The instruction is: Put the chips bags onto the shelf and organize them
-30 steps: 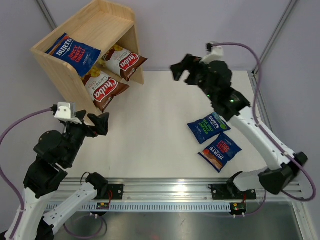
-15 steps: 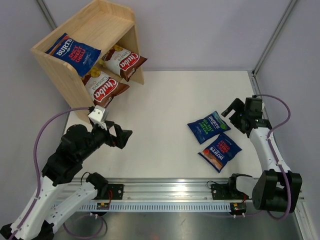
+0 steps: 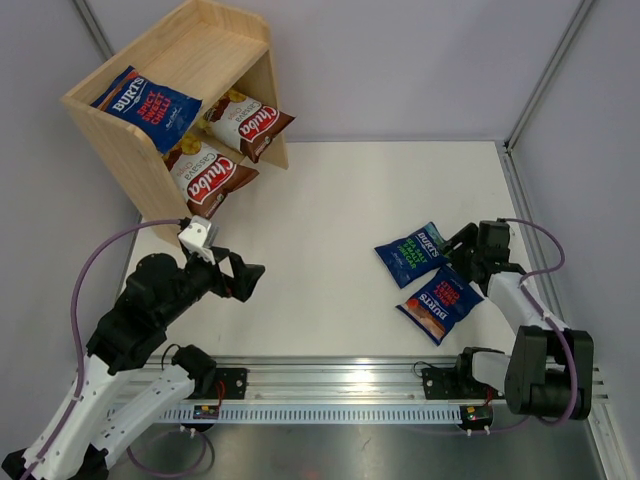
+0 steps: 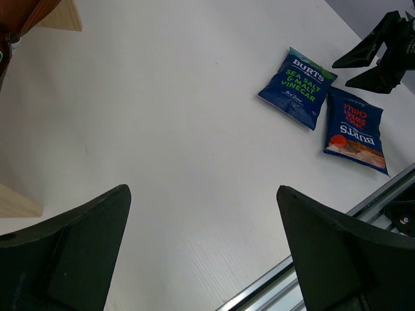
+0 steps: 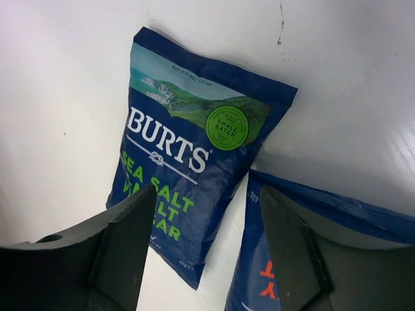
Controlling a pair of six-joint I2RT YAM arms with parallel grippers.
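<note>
Top external: shelf (image 3: 205, 45) holds 3 bags (image 3: 210, 178); left end effector (image 3: 247, 278), right end effector (image 3: 457, 246) spread.

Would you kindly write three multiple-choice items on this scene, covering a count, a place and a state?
1. How many bags sit on the shelf? A two; B three; C five.
2. Where does the sea salt bag lie? A on the table; B on the shelf; C on the floor.
3. The left gripper is: A shut on a bag; B out of view; C open and empty.
Answers: 1 B, one Burts above and two Chuba below; 2 A, it lies flat on the white top; 3 C, its fingers stand wide with only table between.
</note>
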